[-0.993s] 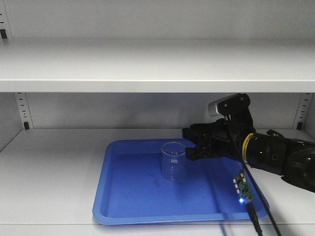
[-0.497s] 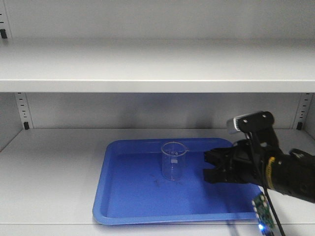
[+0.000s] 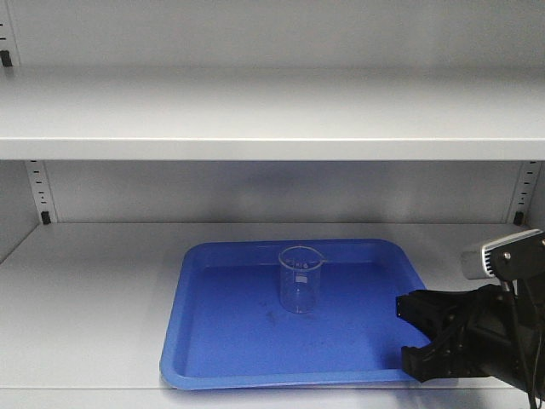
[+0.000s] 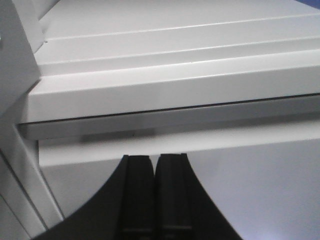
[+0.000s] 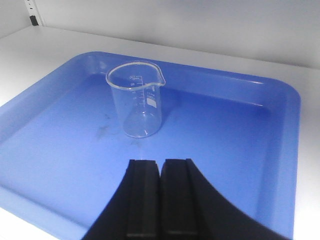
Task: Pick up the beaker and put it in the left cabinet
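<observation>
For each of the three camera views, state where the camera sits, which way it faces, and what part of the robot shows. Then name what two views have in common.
Front-facing view: outside the cabinet, looking straight at its shelves; the right gripper shows at lower right.
Left wrist view: on the left arm, angled slightly down at shelf edges; the left gripper shows, its fingers together.
Right wrist view: on the right arm, looking down at the blue tray; the right gripper's closed fingers show.
Shared: front and right wrist views both show the beaker upright in the tray.
</observation>
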Motion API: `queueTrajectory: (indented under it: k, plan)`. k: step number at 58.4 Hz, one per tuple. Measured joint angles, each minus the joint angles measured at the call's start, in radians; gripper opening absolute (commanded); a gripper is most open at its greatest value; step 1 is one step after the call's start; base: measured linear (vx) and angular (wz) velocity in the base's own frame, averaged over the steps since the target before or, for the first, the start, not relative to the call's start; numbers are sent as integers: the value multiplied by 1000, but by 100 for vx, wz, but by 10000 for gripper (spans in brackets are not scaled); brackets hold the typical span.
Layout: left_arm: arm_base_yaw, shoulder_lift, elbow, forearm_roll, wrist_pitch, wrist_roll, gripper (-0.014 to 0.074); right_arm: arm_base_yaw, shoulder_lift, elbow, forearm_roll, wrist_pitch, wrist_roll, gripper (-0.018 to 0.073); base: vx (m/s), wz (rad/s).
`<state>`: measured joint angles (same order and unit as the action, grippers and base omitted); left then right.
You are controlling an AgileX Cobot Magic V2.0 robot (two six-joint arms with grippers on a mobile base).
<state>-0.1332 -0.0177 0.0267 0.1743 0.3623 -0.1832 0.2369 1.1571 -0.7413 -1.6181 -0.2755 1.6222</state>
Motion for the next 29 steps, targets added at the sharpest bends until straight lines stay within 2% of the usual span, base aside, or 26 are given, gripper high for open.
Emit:
queueTrajectory:
  k: [29]
  plan:
    - [0,0,0,0,0,0,4,0,0,3,-3,0,0,-4,0,0]
